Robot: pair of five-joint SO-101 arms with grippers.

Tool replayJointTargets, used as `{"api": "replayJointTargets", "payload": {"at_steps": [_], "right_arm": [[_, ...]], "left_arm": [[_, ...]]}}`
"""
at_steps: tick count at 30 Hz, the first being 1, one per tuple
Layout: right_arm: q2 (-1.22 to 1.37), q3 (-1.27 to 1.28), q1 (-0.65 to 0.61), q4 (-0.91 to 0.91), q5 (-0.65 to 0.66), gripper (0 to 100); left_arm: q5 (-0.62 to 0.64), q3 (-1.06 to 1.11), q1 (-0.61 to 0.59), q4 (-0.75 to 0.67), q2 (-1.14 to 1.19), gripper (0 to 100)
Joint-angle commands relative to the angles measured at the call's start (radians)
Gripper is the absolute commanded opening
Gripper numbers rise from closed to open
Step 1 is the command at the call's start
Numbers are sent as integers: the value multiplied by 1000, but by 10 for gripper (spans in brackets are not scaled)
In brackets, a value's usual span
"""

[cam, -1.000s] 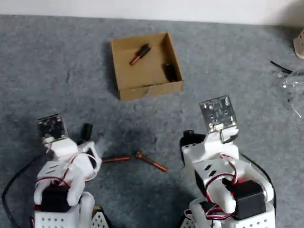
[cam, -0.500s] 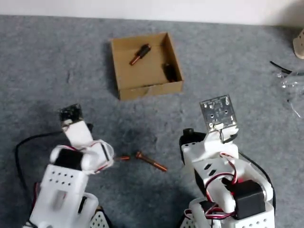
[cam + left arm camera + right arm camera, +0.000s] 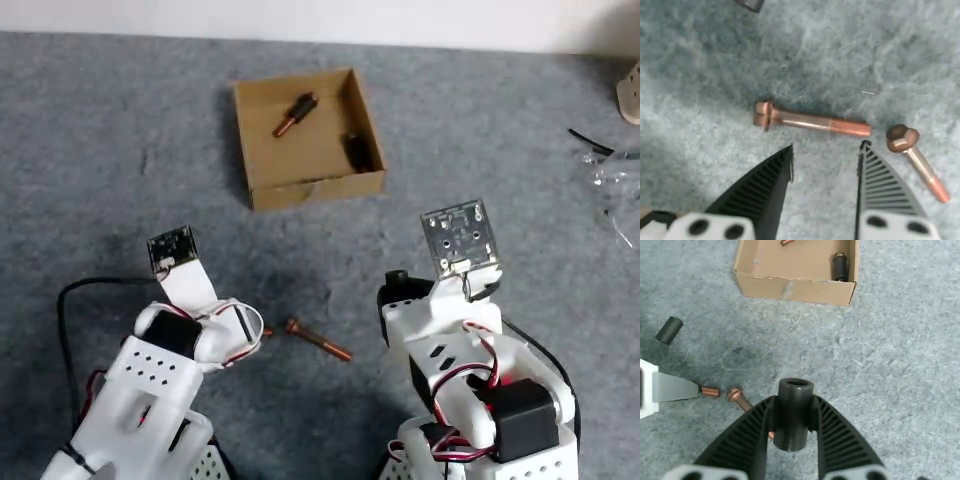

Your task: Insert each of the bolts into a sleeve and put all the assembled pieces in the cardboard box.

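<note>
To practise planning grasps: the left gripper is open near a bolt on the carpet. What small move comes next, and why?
Probably advance the left gripper to straddle the bolt: its open fingers sit short of the shank, while the right gripper holds a sleeve ready.

Copper bolts [image 3: 812, 121] lying flat, near each other; black sleeve [image 3: 795, 412] upright; cardboard box [image 3: 315, 188] open.

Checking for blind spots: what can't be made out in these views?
High view: the left arm covers most of one bolt.
Left wrist view: a dark piece is cut off by the edge.
Right wrist view: the held sleeve and right pincer hide the shank of the other bolt.
</note>
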Motion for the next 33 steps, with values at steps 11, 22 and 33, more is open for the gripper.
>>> {"api": "replayJointTargets", "payload": {"at_steps": [11, 22, 33], "right_arm": [[-7, -7, 12, -36, 15, 5], [-7, -7, 12, -36, 15, 5], [-7, -7, 12, -36, 15, 5]], "left_arm": [[41, 62, -73, -158, 134, 204], [43, -1, -125, -178, 340, 200], [57, -39, -127, -199, 450, 200]]}}
